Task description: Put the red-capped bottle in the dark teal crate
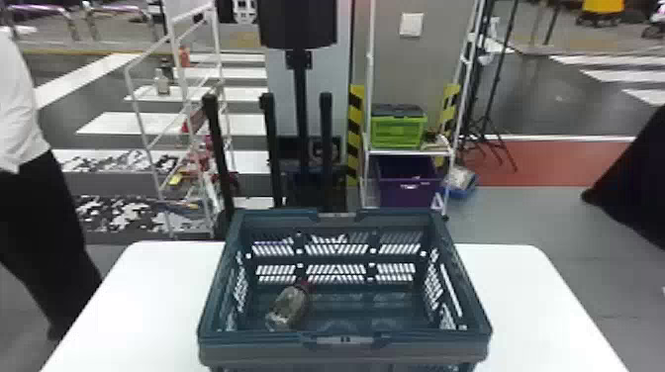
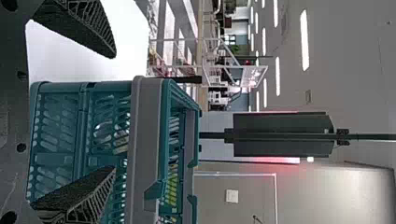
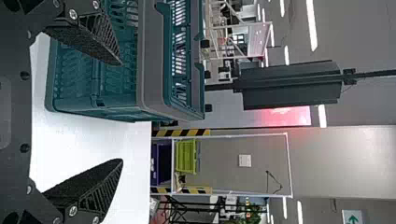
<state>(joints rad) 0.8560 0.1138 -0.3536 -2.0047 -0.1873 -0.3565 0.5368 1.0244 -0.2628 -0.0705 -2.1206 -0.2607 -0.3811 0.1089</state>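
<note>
Jaws, L & R, both spread & empty, on the near side of the dark teal crate (image 1: 346, 352), which stands btwn L & R edges of the table (image 1: 123, 306). Red-capped bottle (image 1: 286, 309) is beyond them, inside, L half, tipped, cap (image 1: 303, 285) twd far wall. Placing looks done; next move prob. just backing off w/o bumping crate.

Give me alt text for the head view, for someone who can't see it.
A red-capped bottle lies in the left half of a dark teal crate with slotted walls, its cap toward the far side. The crate stands on a white table; beyond it, a white rack holds a green crate.
</note>
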